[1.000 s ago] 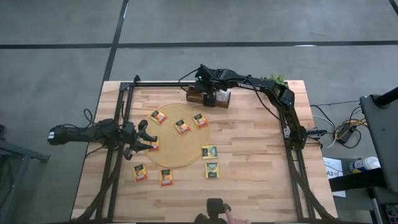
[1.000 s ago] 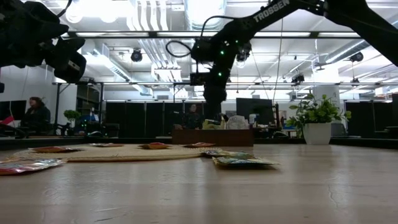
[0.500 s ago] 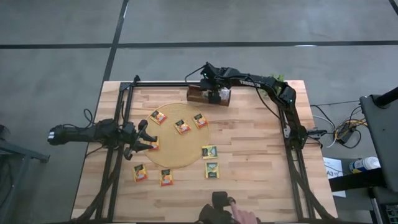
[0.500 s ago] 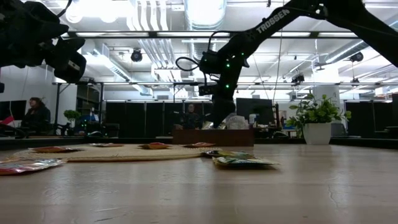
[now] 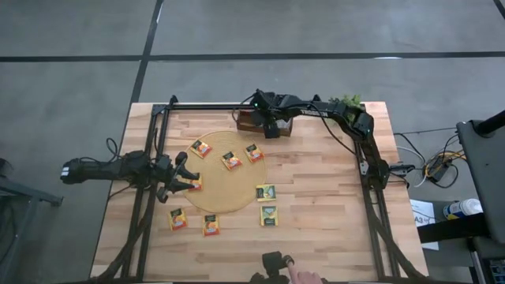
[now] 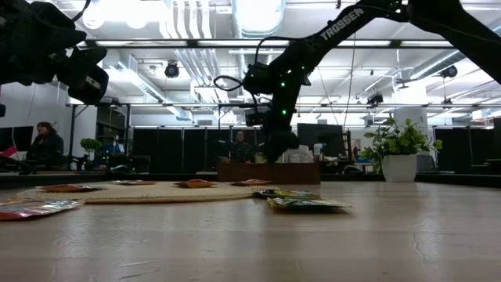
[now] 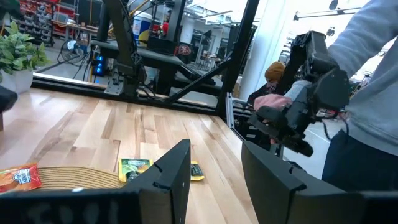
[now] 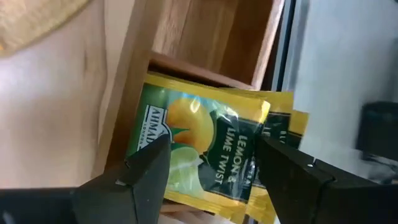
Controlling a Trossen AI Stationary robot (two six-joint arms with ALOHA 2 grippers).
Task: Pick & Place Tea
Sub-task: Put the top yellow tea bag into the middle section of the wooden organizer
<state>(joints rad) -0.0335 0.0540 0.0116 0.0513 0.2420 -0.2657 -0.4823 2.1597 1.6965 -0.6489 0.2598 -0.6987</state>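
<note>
My right gripper (image 8: 212, 146) hangs open over the brown wooden tray (image 5: 251, 123) at the table's far edge, pointing steeply down. A green-yellow tea sachet (image 8: 186, 124) stands in a tray compartment in front of others of its kind (image 8: 283, 118); the fingers stand apart above it. Four orange sachets (image 5: 231, 161) lie on the round tan mat (image 5: 225, 177), and two green-yellow ones (image 5: 269, 214) lie just off it. My left gripper (image 7: 216, 149) waits open and level at the table's left, beside the mat.
Two more sachets (image 5: 177, 218) lie near the table's front left. A potted plant (image 5: 347, 101) stands at the far right corner. A person's hand with a dark device (image 5: 282, 268) shows at the near edge. Bare wood lies right of the mat.
My right gripper has sunk a little toward the tray and rolled about its own line, its fingers staying apart. The sachets on the mat and table have kept their places.
</note>
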